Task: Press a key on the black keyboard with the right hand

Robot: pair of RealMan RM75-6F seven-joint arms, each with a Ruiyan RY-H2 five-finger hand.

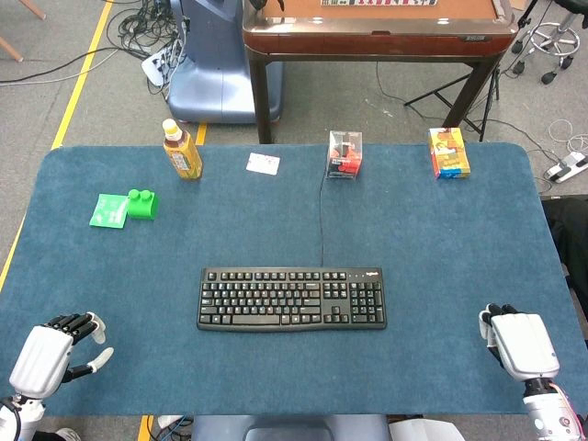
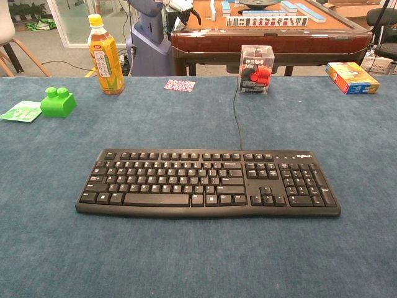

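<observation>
The black keyboard (image 1: 291, 299) lies flat in the middle of the blue table, its cable running toward the far edge; the chest view shows the keyboard (image 2: 208, 182) close up with nothing on it. My right hand (image 1: 516, 344) hovers near the front right corner, well right of the keyboard, fingers curled under and holding nothing. At the front left corner my left hand (image 1: 57, 352) has its fingers half curled and is empty. Neither hand appears in the chest view.
Along the far side stand a tea bottle (image 1: 182, 150), a green block (image 1: 141, 203) beside a green card (image 1: 109, 210), a small patterned card (image 1: 263, 163), a clear box with red contents (image 1: 344, 154) and a yellow-orange box (image 1: 448, 152). A brown table (image 1: 377, 32) stands behind.
</observation>
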